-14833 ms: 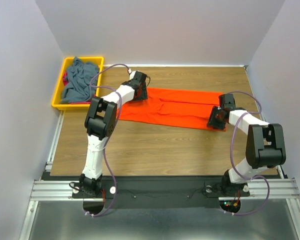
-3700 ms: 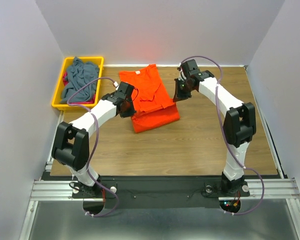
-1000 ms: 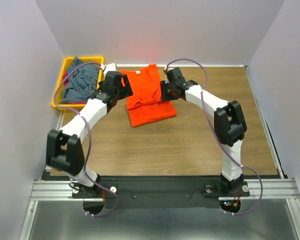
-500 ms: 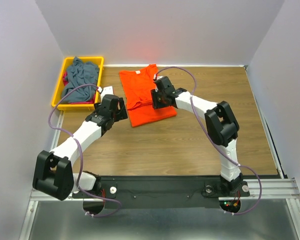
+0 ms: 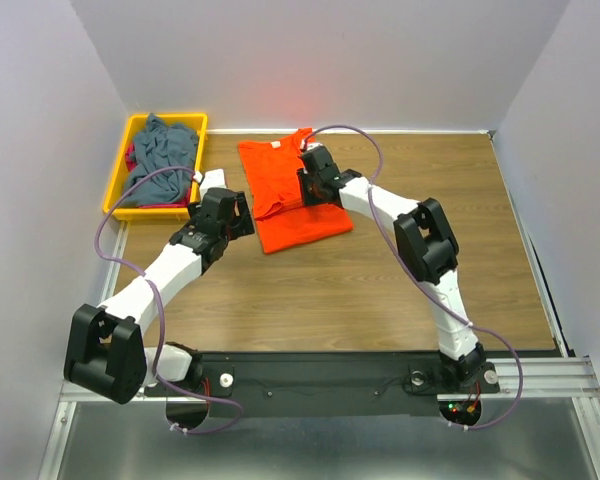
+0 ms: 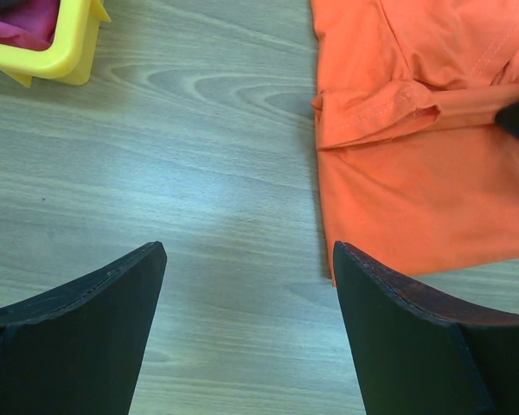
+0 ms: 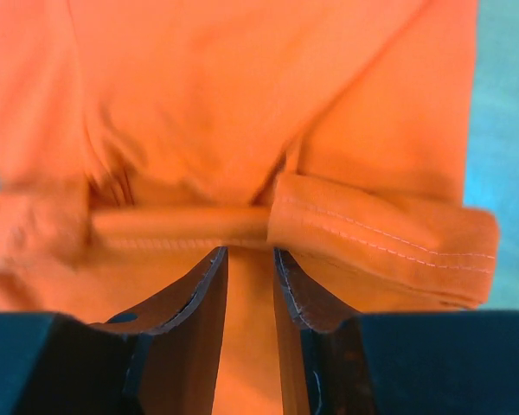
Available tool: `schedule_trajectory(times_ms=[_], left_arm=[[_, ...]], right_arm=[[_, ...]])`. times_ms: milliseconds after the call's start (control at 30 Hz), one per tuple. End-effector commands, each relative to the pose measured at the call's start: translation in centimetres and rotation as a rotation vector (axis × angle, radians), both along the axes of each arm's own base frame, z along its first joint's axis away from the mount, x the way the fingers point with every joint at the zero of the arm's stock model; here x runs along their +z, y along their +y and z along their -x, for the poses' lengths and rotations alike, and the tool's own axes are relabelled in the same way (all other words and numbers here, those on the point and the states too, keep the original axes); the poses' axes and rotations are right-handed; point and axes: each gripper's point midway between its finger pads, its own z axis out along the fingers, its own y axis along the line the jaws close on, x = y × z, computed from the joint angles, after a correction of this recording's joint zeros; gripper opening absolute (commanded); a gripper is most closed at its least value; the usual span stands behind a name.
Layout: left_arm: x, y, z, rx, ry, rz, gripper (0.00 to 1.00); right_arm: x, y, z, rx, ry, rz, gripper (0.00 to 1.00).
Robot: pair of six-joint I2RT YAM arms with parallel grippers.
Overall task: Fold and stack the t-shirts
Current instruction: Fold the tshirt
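Orange t-shirt [image 5: 295, 215] lies part-folded on the table [image 5: 380, 290], just right of the yellow bin [image 5: 115, 205] holding the grey-blue t-shirt [image 5: 160, 155]. Right gripper [image 7: 249, 264] sits at a folded sleeve hem, jaws narrowly apart; a grasp cannot be confirmed. Left gripper [image 6: 248, 251] stands released over bare wood beside the shirt. Recommended: pinch all hem layers squarely, then lay the fold flat. No brand or writing is legible

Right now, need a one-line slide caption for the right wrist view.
Right gripper, jaws a narrow gap apart, at the stitched sleeve hem of the folded orange t-shirt.
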Motion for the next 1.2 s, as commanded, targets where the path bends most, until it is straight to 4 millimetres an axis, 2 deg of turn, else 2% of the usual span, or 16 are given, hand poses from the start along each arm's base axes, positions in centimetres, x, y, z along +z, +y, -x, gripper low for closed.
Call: schedule_trajectory(times_ms=[0, 67, 167, 333, 367, 433, 467, 500, 633, 767, 867, 967, 1167], left_arm=[[0.6, 0.4, -0.3, 0.012, -0.038, -0.016, 0.89], [0.7, 0.3, -0.3, 0.007, -0.042, -0.011, 0.89], [0.5, 0.3, -0.2, 0.004, -0.039, -0.007, 0.89], [0.2, 0.2, -0.1, -0.004, -0.037, -0.007, 0.89], [0.3, 0.1, -0.2, -0.007, -0.039, -0.004, 0.89], [0.2, 0.0, -0.3, -0.01, -0.037, -0.002, 0.89], [0.2, -0.1, -0.4, -0.014, -0.036, -0.001, 0.89], [0.0, -0.2, -0.4, -0.02, -0.029, -0.003, 0.89], [-0.1, -0.7, -0.7, -0.038, -0.019, 0.002, 0.89], [0.1, -0.6, -0.8, -0.03, -0.025, 0.004, 0.89], [0.1, -0.4, -0.8, -0.026, -0.025, -0.006, 0.89], [-0.2, -0.3, -0.7, -0.026, -0.018, -0.012, 0.89], [-0.1, -0.3, -0.8, -0.025, -0.023, -0.014, 0.89]], right_arm=[[1.2, 0.0, -3.6, -0.043, -0.109, 0.018, 0.33], [1.7, 0.1, -4.7, -0.054, -0.131, 0.013, 0.33], [0.9, -0.1, -5.8, -0.063, -0.138, 0.023, 0.33], [4.0, 0.2, -7.4, -0.061, -0.209, 0.008, 0.34], [5.3, 0.1, -7.3, -0.059, -0.225, 0.001, 0.34], [6.1, -0.1, -6.8, -0.05, -0.23, 0.0, 0.35], [7.8, -0.1, -6.5, -0.046, -0.249, -0.016, 0.35], [7.3, -0.3, -5.9, -0.032, -0.229, -0.013, 0.37], [9.2, -0.4, -4.3, 0.001, -0.229, -0.036, 0.39], [7.7, -0.5, -2.6, 0.03, -0.171, -0.049, 0.38], [5.5, -0.7, -1.6, 0.034, -0.119, -0.042, 0.32], [4.3, -0.2, -1.2, 0.052, -0.084, -0.058, 0.23], [1.5, 0.2, -0.7, 0.056, -0.022, -0.068, 0.2]])
